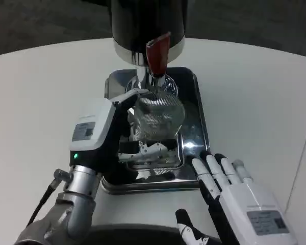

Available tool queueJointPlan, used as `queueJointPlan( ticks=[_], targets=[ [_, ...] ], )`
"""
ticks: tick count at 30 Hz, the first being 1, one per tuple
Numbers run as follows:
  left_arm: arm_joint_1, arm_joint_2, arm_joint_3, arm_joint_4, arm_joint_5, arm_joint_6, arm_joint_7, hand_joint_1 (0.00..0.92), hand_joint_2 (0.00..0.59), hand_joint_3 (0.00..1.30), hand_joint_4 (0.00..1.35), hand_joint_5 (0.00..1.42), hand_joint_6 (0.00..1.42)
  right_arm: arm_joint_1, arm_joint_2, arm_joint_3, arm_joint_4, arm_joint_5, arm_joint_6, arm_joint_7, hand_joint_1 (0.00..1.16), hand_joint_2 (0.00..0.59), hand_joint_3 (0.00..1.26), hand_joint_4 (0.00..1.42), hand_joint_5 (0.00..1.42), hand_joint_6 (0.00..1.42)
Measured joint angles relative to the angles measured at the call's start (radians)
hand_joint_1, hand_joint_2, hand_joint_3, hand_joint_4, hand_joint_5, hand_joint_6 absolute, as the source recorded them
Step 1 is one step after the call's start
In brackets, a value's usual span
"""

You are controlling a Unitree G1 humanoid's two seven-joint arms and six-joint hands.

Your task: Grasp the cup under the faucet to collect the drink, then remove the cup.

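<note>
A round white table (35, 97) carried a shiny rectangular metal tray (194, 109), with a black-and-silver drink dispenser (148, 28) behind it.

a robot test lab: bare white round counter (255, 92), grey carpet floor (46, 20), a drink dispenser (148, 25) on a steel tray (196, 117).

White table (35, 102), dark carpeted floor (41, 20)

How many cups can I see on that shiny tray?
1. A clear ribbed cup stands on the metal tray under the faucet, gripped by the left hand. Nothing suggests another hidden.
</note>
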Motion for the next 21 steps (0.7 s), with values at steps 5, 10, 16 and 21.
queueJointPlan(
  ticks=[5,10,16,21],
  targets=[
    [0.026,0.006,-0.019,0.000,0.001,0.031,-0.002,0.347,0.077,0.45,0.47,0.84,0.89,0.001,0.000,0.000,0.000,0.018,-0.001,0.000,0.31,0.485,0.07,0.00,0.00,0.01],
    [0.026,0.007,-0.022,0.000,-0.003,0.031,-0.015,0.334,0.070,0.39,0.43,0.81,0.86,0.010,-0.001,0.002,-0.001,0.019,-0.002,0.001,0.32,0.477,0.08,0.00,0.00,0.03],
    [0.027,0.008,-0.022,-0.005,-0.006,0.028,-0.015,0.172,0.032,0.23,0.29,0.66,0.65,0.015,-0.001,0.002,-0.003,0.020,-0.002,0.006,0.33,0.476,0.08,0.00,0.00,0.03],
    [0.062,0.019,0.015,-0.058,-0.051,-0.010,-0.019,0.030,0.001,0.15,0.19,0.56,0.50,0.015,0.001,0.001,-0.004,0.020,-0.002,0.007,0.33,0.476,0.08,0.00,0.00,0.03]
  ],
)
